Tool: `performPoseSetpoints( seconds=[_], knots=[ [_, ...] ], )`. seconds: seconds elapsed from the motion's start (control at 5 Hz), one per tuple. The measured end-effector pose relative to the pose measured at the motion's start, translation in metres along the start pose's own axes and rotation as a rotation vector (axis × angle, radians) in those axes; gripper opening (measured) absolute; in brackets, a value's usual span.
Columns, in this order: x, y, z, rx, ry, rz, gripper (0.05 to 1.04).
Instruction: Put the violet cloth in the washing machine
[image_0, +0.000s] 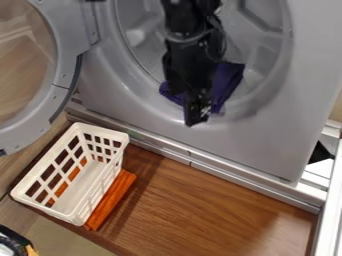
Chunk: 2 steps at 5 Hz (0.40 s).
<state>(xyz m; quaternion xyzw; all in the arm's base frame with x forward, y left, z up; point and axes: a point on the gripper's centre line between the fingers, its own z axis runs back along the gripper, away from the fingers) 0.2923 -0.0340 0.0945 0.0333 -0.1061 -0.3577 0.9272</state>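
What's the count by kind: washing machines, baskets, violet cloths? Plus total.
Washing machine: 1
White basket: 1
Violet cloth: 1, parts on both sides of the arm, counted as one
Total: 3

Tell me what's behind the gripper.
The violet cloth shows on both sides of the gripper, at the opening of the washer. Whatever lies directly behind the gripper is covered.

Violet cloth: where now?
Violet cloth is at the lower rim of the washer's drum opening, upper middle of the camera view, behind the gripper.
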Motion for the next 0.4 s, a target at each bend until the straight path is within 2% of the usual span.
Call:
performPoseSetpoints(
  seconds=[0.2,0.4],
  knots=[
    [-0.020,-0.021,0.005,-0.001,0.019,-0.004,1.000],
    [-0.039,-0.040,0.004,-0.024,0.002,0.018,1.000]
  ],
)
